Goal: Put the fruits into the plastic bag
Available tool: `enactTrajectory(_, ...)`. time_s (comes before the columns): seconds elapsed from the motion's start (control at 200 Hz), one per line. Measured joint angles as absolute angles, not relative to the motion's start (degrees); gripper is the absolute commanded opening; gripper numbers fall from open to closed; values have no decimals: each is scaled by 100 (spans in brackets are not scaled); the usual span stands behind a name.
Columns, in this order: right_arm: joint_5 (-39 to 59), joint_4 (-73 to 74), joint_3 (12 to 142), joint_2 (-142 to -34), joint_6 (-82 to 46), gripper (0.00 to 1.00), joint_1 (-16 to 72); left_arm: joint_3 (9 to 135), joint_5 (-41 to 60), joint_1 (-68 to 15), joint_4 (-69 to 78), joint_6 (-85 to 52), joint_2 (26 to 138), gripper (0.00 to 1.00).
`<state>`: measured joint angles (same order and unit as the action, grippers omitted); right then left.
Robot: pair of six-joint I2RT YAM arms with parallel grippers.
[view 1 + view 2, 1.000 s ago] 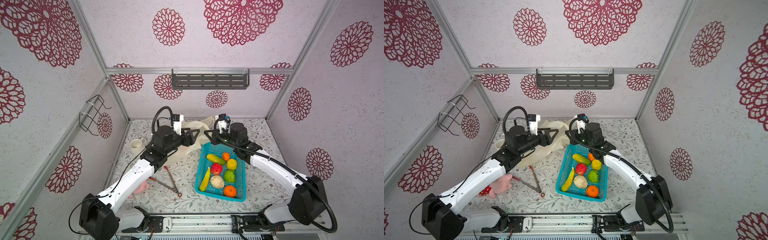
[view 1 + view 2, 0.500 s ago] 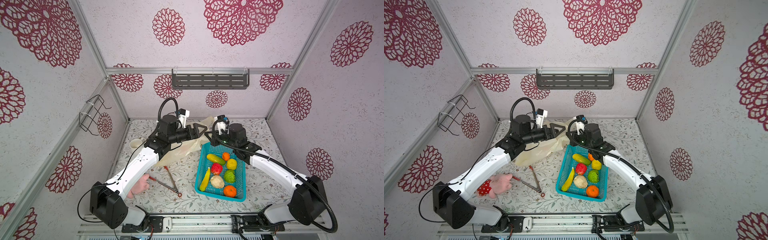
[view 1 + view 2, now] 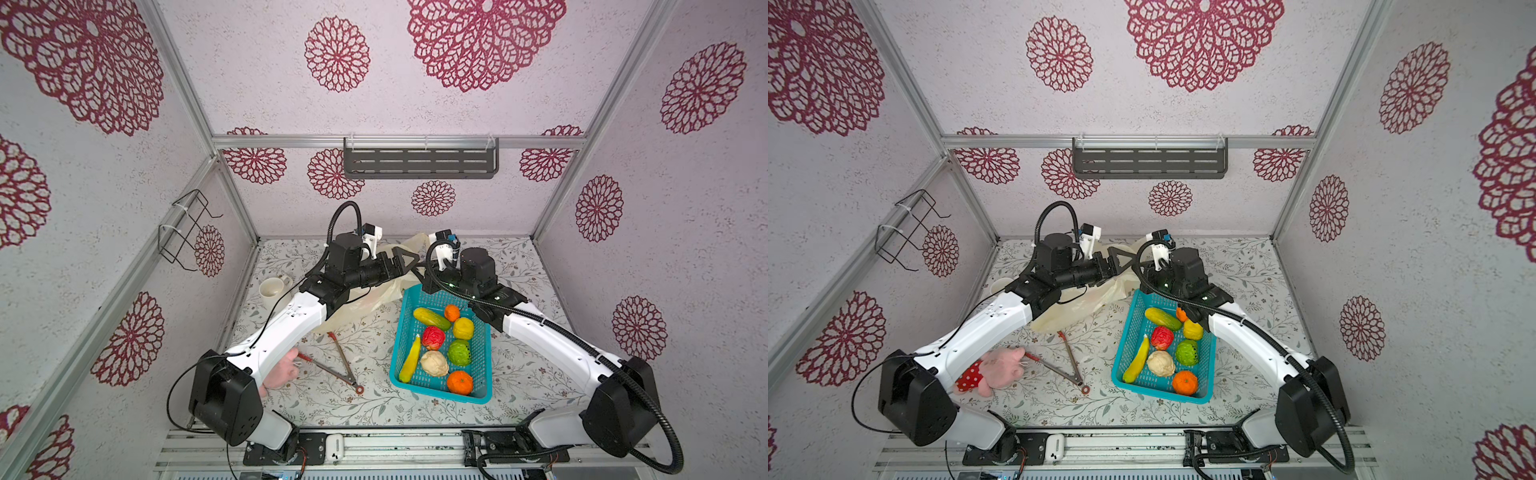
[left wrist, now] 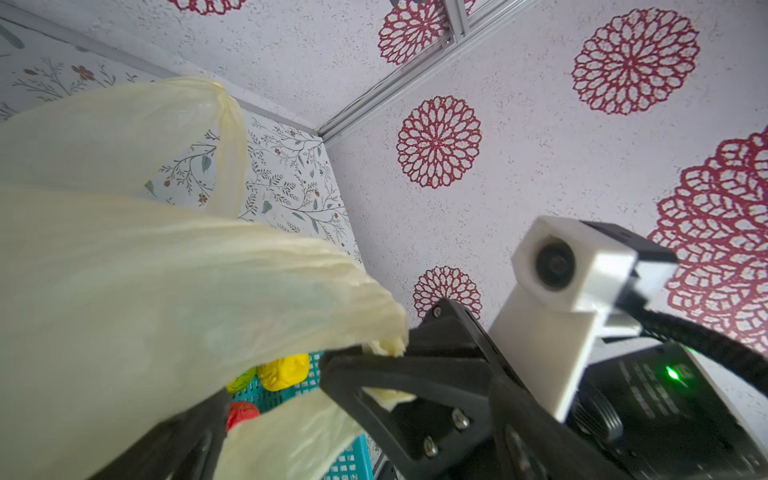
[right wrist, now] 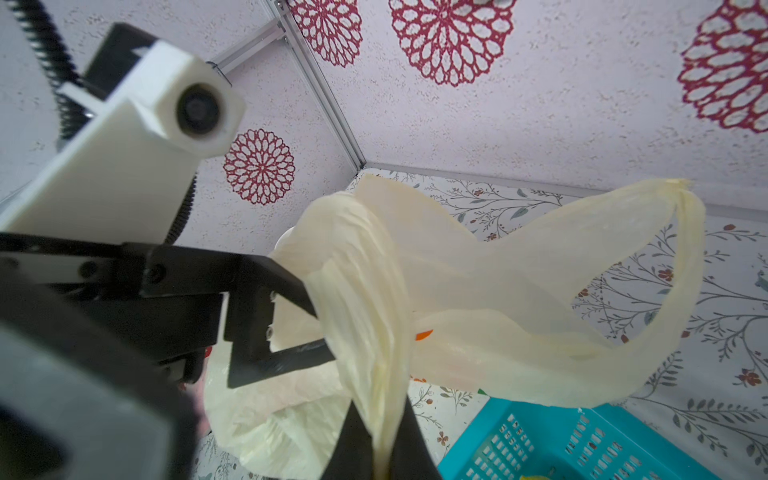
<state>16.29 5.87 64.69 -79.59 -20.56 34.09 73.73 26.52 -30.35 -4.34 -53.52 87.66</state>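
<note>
The plastic bag point(image 5: 457, 291) is pale yellow, and you can see through it a little. The basket point(image 3: 440, 397) is blue-green with rows of tiny holes. The banana point(image 3: 409, 359) is yellow. One bumpy ball point(image 3: 433, 337) is red and the other bumpy ball point(image 3: 459, 352) is green. The lemon point(image 3: 463, 328) is yellow, the pear point(image 3: 434, 363) is creamy beige and the tangerine point(image 3: 459, 382) is orange. The table cover point(image 3: 374, 403) is white with grey-green leaves and tiny red flowers. The walls point(image 3: 249, 83) are pale with big dark red flower shapes. The plush toy point(image 3: 1005, 365) is pink, with a red part dotted white. The arms point(image 3: 291, 328) are white and black.
</note>
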Motion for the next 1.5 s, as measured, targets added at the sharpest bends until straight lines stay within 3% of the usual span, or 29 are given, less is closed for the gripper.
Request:
enactTrajectory(0.175,1632,587,6423,-7935,-1994,8,3476,7483,2617,-3033,-189,-5533,9233,94)
enactTrajectory(0.39,1632,548,6410,-7935,-1896,8,3562,7524,2648,-3035,58,-5736,9378,74)
enactTrajectory(0.47,1634,521,6410,-7935,-1841,8,3605,7590,2646,-3033,99,-5754,9378,59)
enactTrajectory(0.52,1634,489,6410,-7935,-1785,8,3640,7629,2646,-3035,121,-5763,9378,41)
enactTrajectory(0.61,1660,366,6412,-7935,-1688,8,3708,7677,2648,-3033,143,-5780,9378,20)
enactTrajectory(0.751,1831,167,6412,-7933,-1529,12,3771,7703,2700,-3033,143,-5765,9360,0)
enactTrajectory(0.791,1870,128,6410,-7918,-1470,21,3771,7703,2738,-3020,141,-5739,9343,0)
enactTrajectory(0.871,1914,-40,6370,-7784,-1391,56,3769,7684,2801,-2991,139,-5749,9242,0)
enactTrajectory(0.946,1859,-224,6263,-7511,-1367,67,3715,7577,2821,-2926,145,-5747,9026,0)
enactTrajectory(1.106,1708,-336,5922,-6622,-1479,72,3173,7146,2895,-2808,145,-5739,8377,0)
enactTrajectory(1.236,1527,-99,5664,-6132,-1855,68,2532,6877,3144,-2799,139,-5743,8162,0)
enactTrajectory(1.356,1468,43,5697,-6386,-2211,63,2423,6681,3330,-2801,47,-5745,8132,0)
enactTrajectory(1.501,1485,165,5822,-7188,-2462,65,2598,6630,3579,-2801,-121,-5743,8075,0)
